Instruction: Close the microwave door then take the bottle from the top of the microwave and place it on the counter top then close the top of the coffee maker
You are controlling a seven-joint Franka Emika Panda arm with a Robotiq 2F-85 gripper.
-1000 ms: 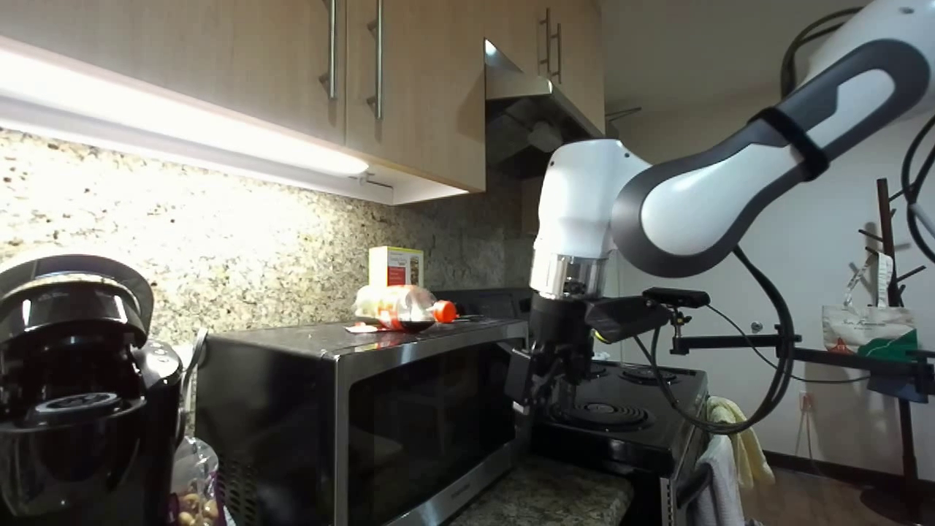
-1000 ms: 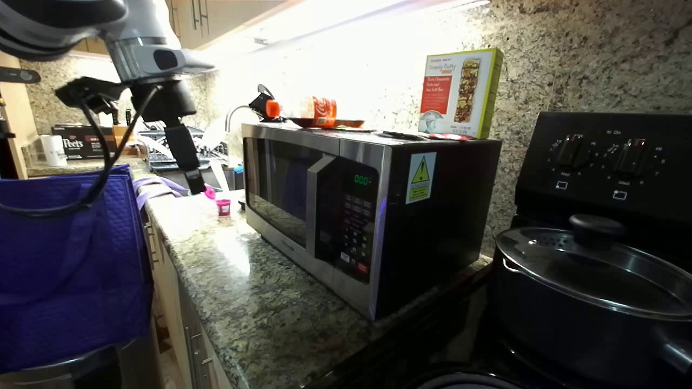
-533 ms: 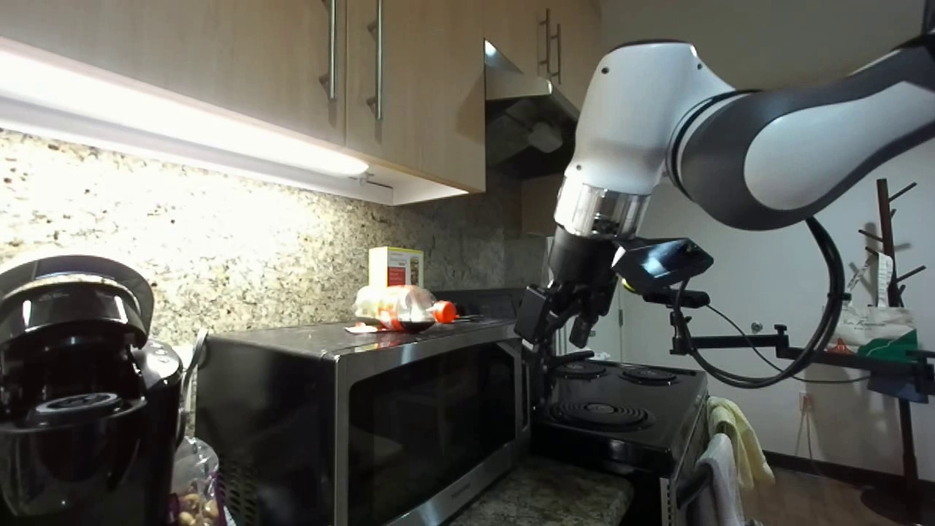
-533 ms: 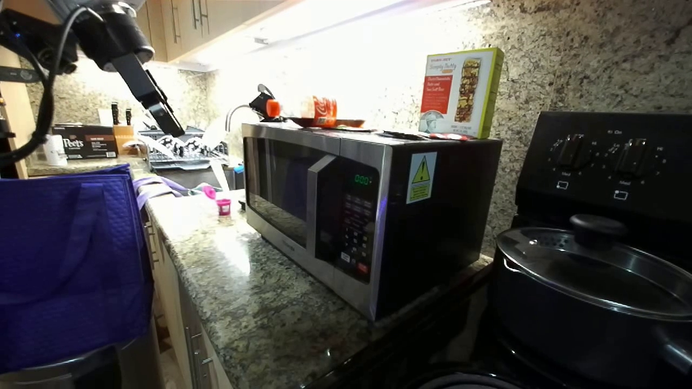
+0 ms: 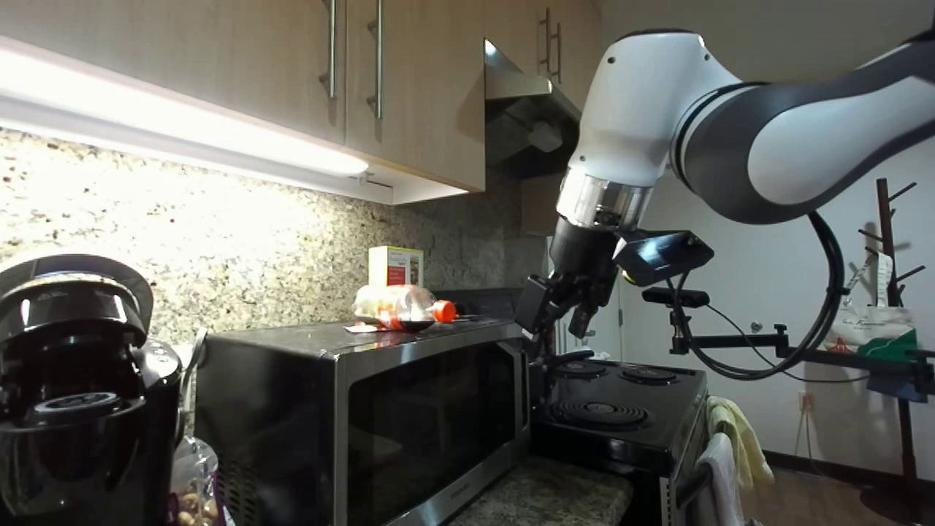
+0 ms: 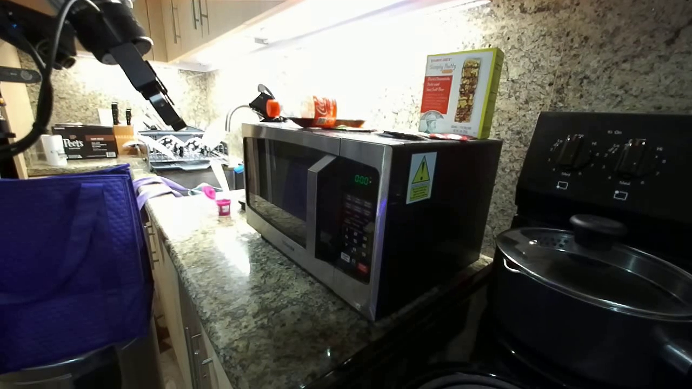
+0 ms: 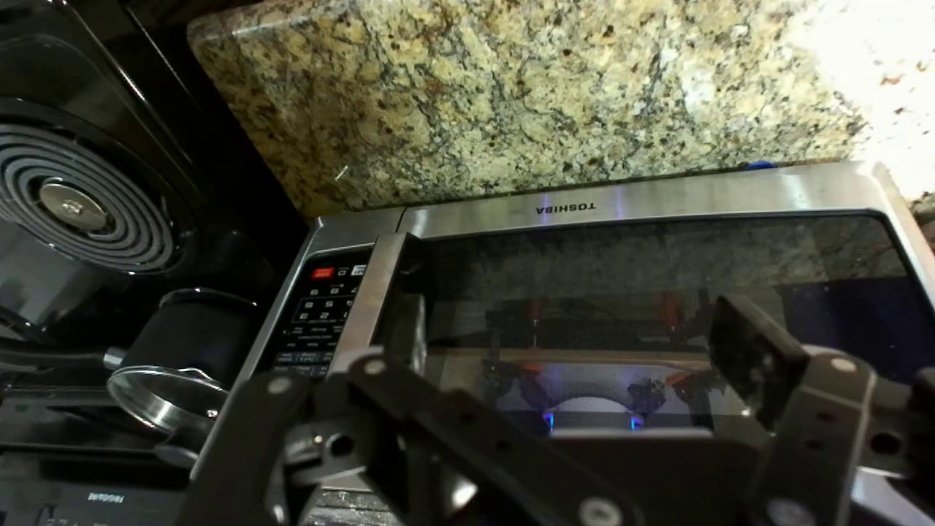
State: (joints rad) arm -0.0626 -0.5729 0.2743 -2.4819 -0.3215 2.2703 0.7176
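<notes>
Room: a kitchen, its fittings plain in every view.
Stove (image 5: 628,440): coil burners (image 5: 600,415) sit at lower right in an exterior view.
Range hood (image 5: 522,102): juts at upper centre beside pale wood cabinets (image 5: 420,80).
Microwave (image 6: 357,227): stands mid-frame in an exterior view on a speckled counter (image 6: 254,313).
Dish rack (image 6: 178,161): sits left of centre.

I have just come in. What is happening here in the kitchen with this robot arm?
A robot arm is at work around the microwave, but right now it handles nothing: its gripper is open, in front of the microwave. The microwave door looks closed. The bottle lies on its side on top of the microwave, not yet on the counter top. On the coffee maker, the lid looks raised, so closing it seems to remain.
</notes>
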